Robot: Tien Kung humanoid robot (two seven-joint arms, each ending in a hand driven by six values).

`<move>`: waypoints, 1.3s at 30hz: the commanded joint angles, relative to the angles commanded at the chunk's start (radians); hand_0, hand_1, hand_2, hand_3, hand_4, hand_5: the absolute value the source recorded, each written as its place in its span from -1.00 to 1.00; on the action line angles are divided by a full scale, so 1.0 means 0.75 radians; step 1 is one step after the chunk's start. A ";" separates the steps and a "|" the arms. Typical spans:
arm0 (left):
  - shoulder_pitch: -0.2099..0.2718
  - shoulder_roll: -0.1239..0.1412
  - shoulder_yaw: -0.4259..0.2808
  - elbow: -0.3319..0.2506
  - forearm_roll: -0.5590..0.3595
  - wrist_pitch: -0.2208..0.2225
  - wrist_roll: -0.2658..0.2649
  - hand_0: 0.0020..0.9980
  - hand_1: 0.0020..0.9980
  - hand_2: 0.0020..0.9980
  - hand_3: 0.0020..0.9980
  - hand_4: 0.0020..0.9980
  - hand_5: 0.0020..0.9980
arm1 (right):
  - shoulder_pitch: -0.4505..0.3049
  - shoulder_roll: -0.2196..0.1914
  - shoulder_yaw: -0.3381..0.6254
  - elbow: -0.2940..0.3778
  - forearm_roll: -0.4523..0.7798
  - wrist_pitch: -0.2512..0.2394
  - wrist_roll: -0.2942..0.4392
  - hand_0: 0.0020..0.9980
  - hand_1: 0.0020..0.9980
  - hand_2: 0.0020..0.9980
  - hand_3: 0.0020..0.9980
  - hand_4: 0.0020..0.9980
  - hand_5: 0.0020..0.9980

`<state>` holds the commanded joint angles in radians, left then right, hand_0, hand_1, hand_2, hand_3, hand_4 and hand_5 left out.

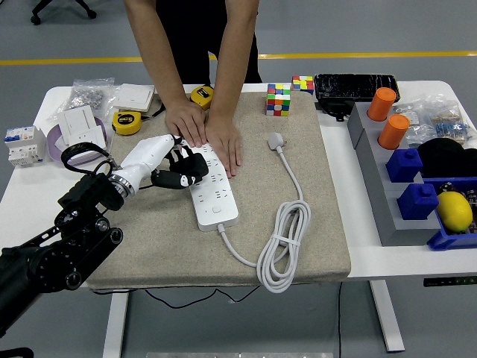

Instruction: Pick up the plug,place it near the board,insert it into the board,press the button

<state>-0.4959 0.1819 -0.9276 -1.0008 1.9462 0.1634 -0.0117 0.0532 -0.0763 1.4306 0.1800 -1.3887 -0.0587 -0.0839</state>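
The strip's own plug [276,139] lies loose on the mat [328,194], right of the power strip [214,195], its cord [283,250] coiled near the mat's front edge. The left hand [177,168] rests against the strip's left side, fingers curled, grasping a black plug. A person's hands [205,133] press the strip's far end on the counter [358,261].
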 joint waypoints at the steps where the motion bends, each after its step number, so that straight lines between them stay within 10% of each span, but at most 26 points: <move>1: 0.000 0.001 0.000 0.001 0.000 0.000 0.000 0.02 -0.14 -0.37 -0.22 -0.12 -0.91 | 0.000 0.000 0.000 0.000 0.001 0.000 0.000 0.59 0.40 0.42 0.50 1.00 0.98; 39: -0.006 0.038 0.049 0.000 -0.015 -0.044 0.008 0.07 -0.05 -0.30 -0.19 -0.07 -0.97 | 0.006 -0.004 0.006 0.000 0.005 -0.001 0.002 0.59 0.40 0.42 0.50 1.00 0.98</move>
<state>-0.5002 0.2108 -0.8912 -1.0011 1.9350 0.1305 -0.0055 0.0577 -0.0795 1.4351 0.1800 -1.3850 -0.0593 -0.0826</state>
